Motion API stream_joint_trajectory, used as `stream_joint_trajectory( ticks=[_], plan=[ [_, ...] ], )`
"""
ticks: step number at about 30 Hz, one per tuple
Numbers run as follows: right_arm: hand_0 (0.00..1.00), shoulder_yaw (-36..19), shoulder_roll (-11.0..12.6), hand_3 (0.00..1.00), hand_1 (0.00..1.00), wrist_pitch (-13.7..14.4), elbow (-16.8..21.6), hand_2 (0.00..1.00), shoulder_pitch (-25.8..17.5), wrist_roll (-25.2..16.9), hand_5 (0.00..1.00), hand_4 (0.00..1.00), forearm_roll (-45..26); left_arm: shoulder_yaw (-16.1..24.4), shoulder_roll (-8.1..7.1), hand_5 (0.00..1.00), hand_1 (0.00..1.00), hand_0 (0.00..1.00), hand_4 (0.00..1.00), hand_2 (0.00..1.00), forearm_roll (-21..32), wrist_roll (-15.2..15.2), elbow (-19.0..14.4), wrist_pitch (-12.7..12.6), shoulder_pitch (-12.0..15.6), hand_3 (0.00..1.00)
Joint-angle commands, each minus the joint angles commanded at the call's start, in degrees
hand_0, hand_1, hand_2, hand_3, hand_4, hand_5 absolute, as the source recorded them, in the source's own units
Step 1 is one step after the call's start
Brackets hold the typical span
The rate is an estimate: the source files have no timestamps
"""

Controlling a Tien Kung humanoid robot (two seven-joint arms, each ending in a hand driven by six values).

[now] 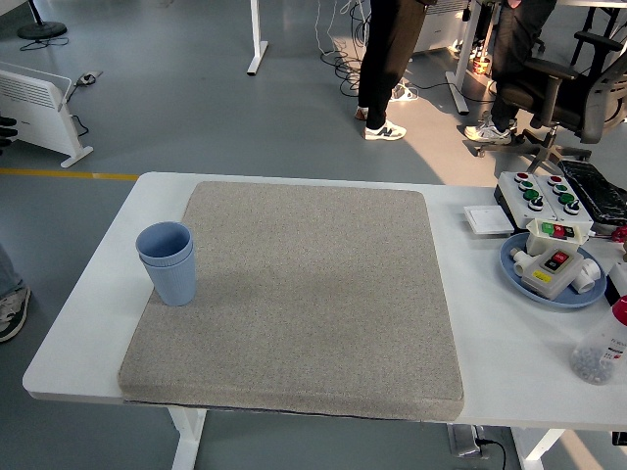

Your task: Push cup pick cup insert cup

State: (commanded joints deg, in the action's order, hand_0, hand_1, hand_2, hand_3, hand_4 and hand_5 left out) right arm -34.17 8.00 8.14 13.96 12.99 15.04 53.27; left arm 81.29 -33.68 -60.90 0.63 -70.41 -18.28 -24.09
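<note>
Two blue cups (168, 262) stand upright, one nested inside the other, on the left edge of the grey mat (313, 294). Nothing touches them. Only a small dark bit of my left hand (5, 127) shows at the picture's left edge, far from the cups and off the table. My right hand is out of view.
At the table's right end a blue plate (509, 262) holds a white button box, with a control box (545, 191) and a white card (487, 219) behind it. A clear bottle (600, 352) stands at the right edge. People and an office chair are beyond the table.
</note>
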Motion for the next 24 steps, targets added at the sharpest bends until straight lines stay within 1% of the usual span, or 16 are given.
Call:
stream_joint_trajectory(
  ticks=[1,3,6,7,8,10,11,12,13,14,15,16,17,19,22,24],
  plan=[
    [0.523,-0.05,0.00,0.564,0.544,-0.02,-0.01,0.623,-0.02,-0.01,0.455,0.118,0.08,2.11,0.31,0.998,0.717,0.681,0.626,0.696,2.13,0.46,-0.46,0.41,1.16,0.651],
    [0.523,-0.18,0.01,0.564,0.544,-0.08,-0.07,0.623,-0.10,-0.04,0.455,0.118,0.30,6.84,2.14,0.998,0.717,0.681,0.626,0.696,6.93,2.37,-3.25,2.70,5.33,0.651],
    [0.523,-0.02,0.05,0.565,0.544,-0.04,-0.13,0.622,-0.18,-0.17,0.455,0.118,-0.12,13.32,4.26,0.998,0.757,0.709,0.641,0.738,13.99,3.00,-6.78,6.02,10.47,0.682],
    [0.523,0.04,0.10,0.565,0.544,-0.02,-0.18,0.622,-0.14,-0.25,0.455,0.118,-0.25,15.49,5.76,0.998,0.757,0.709,0.641,0.738,16.59,2.90,-8.33,7.53,12.63,0.682],
    [0.523,0.06,0.11,0.565,0.544,-0.02,-0.19,0.622,-0.13,-0.27,0.455,0.118,-0.28,16.41,6.32,0.998,0.757,0.709,0.641,0.738,18.53,2.88,-8.88,8.03,13.62,0.682],
    [0.523,-0.06,0.15,0.565,0.544,-0.08,-0.25,0.622,-0.03,-0.28,0.455,0.118,-0.08,18.56,9.24,0.998,0.757,0.709,0.641,0.738,23.37,3.80,-10.80,8.99,16.49,0.682],
    [0.523,-0.19,0.13,0.565,0.544,-0.15,-0.30,0.622,0.05,-0.30,0.455,0.118,0.15,18.94,11.24,0.998,0.757,0.709,0.641,0.738,25.58,5.28,-12.25,8.53,18.10,0.682],
    [0.523,-0.26,0.11,0.565,0.544,-0.18,-0.33,0.622,0.13,-0.32,0.454,0.117,0.26,18.92,13.49,0.998,0.765,0.740,0.643,0.746,28.46,7.01,-13.85,7.84,19.82,0.684],
    [0.523,-0.27,0.10,0.565,0.544,-0.18,-0.34,0.622,0.17,-0.34,0.454,0.117,0.28,18.67,14.47,0.998,0.765,0.740,0.643,0.746,30.21,7.60,-14.40,7.56,20.41,0.684],
    [0.523,-0.28,0.06,0.565,0.544,-0.15,-0.39,0.622,0.28,-0.40,0.454,0.117,0.28,17.54,16.07,0.998,0.765,0.740,0.643,0.746,32.05,9.00,-15.87,6.86,21.84,0.684],
    [0.523,-0.32,0.05,0.565,0.544,-0.16,-0.41,0.622,0.34,-0.42,0.454,0.117,0.36,16.88,16.77,0.998,0.765,0.740,0.643,0.746,32.98,9.67,-16.57,6.52,22.52,0.684],
    [0.523,-0.53,0.04,0.565,0.544,-0.24,-0.45,0.622,0.51,-0.40,0.454,0.117,0.73,14.78,17.52,0.998,0.765,0.740,0.643,0.746,34.23,11.03,-17.91,5.85,23.89,0.684],
    [0.523,-0.71,0.05,0.565,0.544,-0.34,-0.46,0.622,0.62,-0.35,0.454,0.117,1.07,13.08,17.84,0.998,0.765,0.740,0.643,0.746,34.59,11.77,-18.54,5.66,24.62,0.684],
    [0.523,-0.83,0.08,0.565,0.544,-0.44,-0.48,0.622,0.82,-0.35,0.454,0.118,1.51,10.11,18.47,0.998,0.780,0.761,0.652,0.778,35.29,14.13,-19.30,4.21,25.58,0.721],
    [0.523,-1.02,0.02,0.565,0.544,-0.53,-0.48,0.622,0.95,-0.29,0.454,0.118,1.89,7.35,19.11,0.998,0.780,0.761,0.652,0.778,37.77,16.86,-19.00,2.63,25.93,0.721],
    [0.523,-1.09,0.03,0.565,0.544,-0.57,-0.48,0.622,1.01,-0.27,0.454,0.118,2.06,5.94,19.04,0.998,0.782,0.764,0.643,0.786,37.58,17.00,-18.93,2.57,26.17,0.735]
  ],
)
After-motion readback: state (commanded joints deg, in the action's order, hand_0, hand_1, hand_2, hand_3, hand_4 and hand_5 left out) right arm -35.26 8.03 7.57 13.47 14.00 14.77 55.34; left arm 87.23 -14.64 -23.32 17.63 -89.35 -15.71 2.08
